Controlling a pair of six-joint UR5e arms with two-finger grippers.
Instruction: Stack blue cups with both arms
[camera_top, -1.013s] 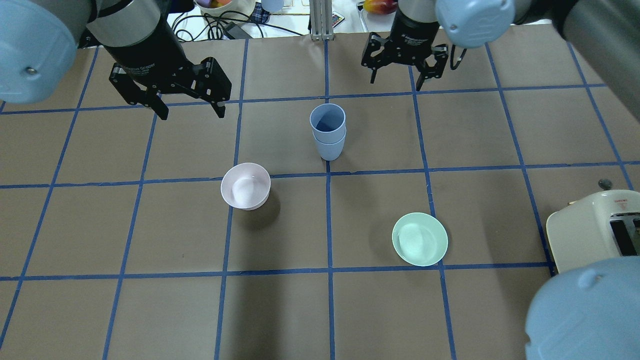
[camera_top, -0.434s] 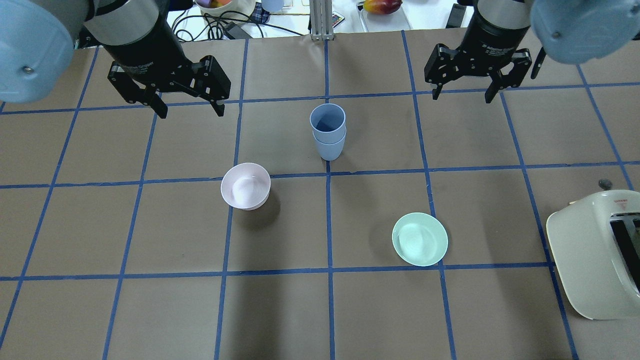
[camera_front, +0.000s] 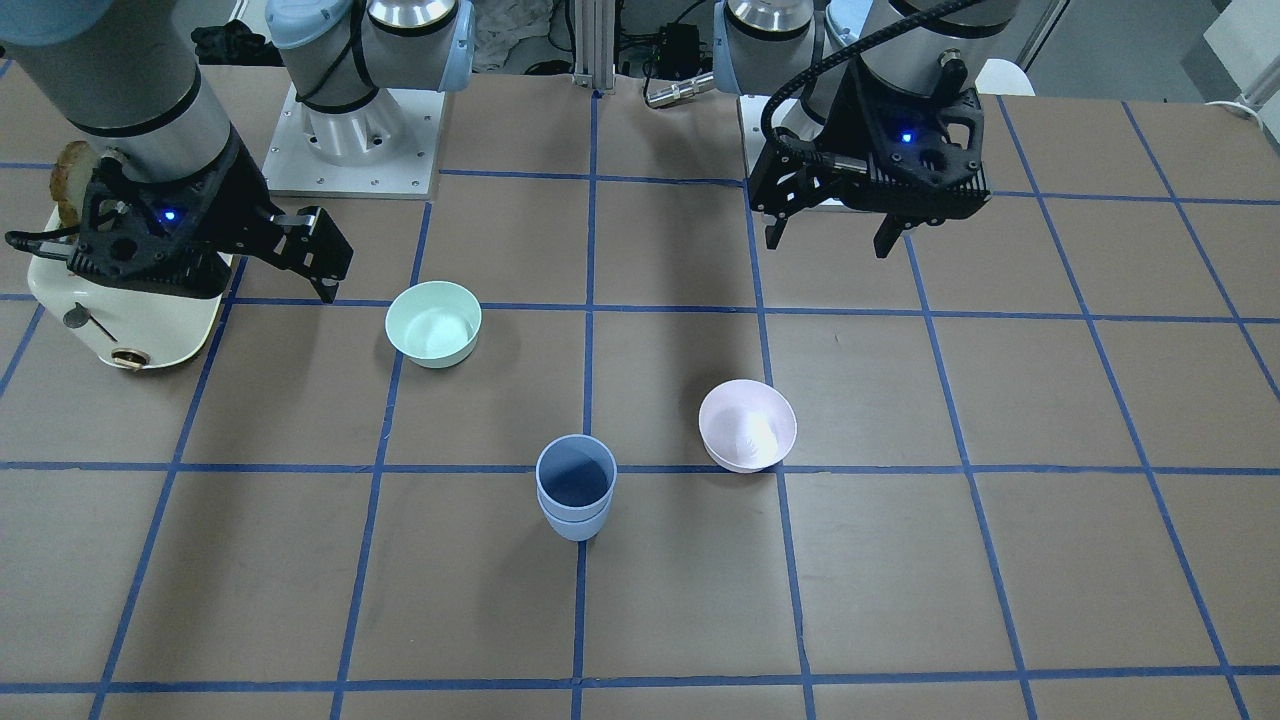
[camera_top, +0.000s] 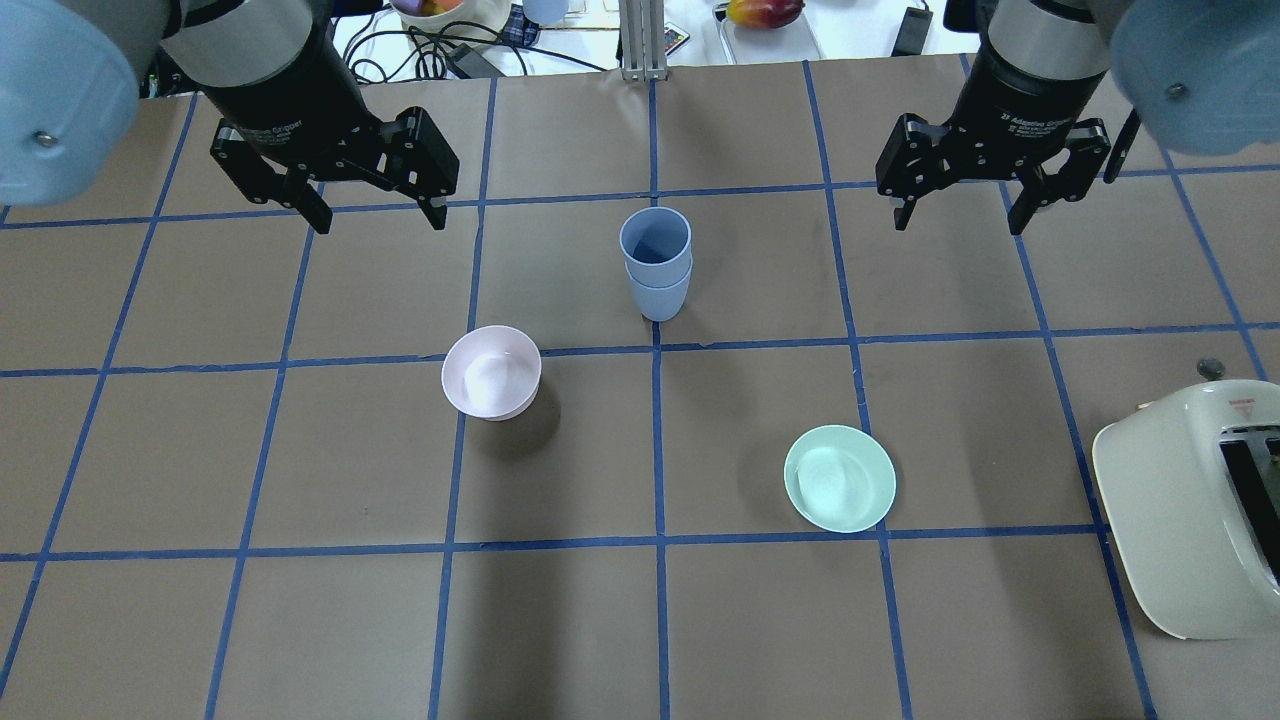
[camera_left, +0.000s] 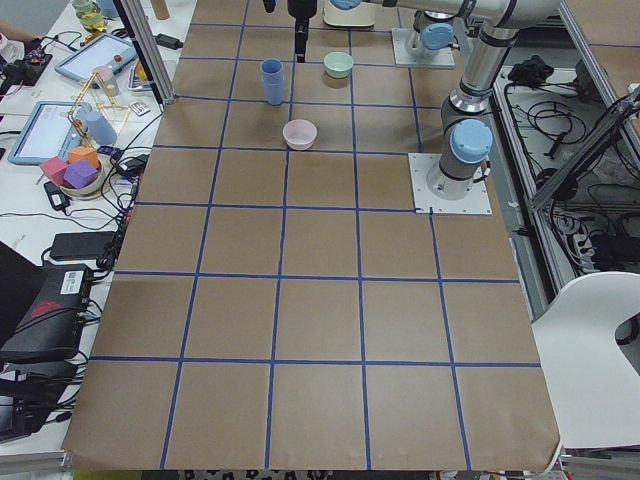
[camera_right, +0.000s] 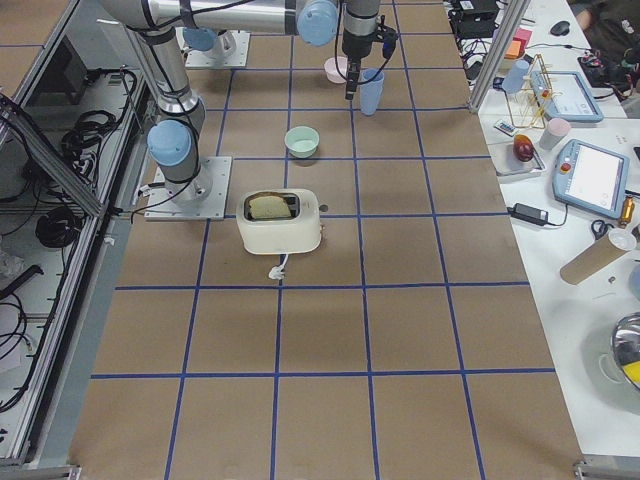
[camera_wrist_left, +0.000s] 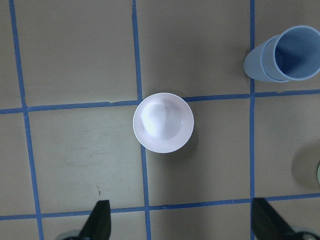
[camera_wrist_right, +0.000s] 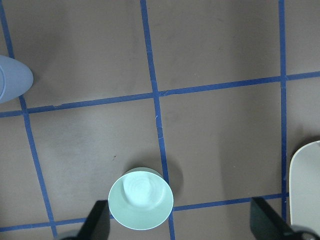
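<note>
Since 1 s ago the right gripper (camera_top: 959, 222) has been swung outward, well clear of the blue cups (camera_top: 656, 265), which stand nested, 2 in 1 stack, near the middle of the table (camera_top: 350, 450). It and the left gripper (camera_top: 380, 222) are held raised with jaws spread and empty (stacking judged done), so nothing is knocked

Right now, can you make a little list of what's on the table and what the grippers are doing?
cups: two, one nested in the other, upright
pink bowl: near the cups, not touching
green bowl: off by itself
toaster: on the robot's right side
left gripper: open, empty, raised
right gripper: open, empty, raised
</note>
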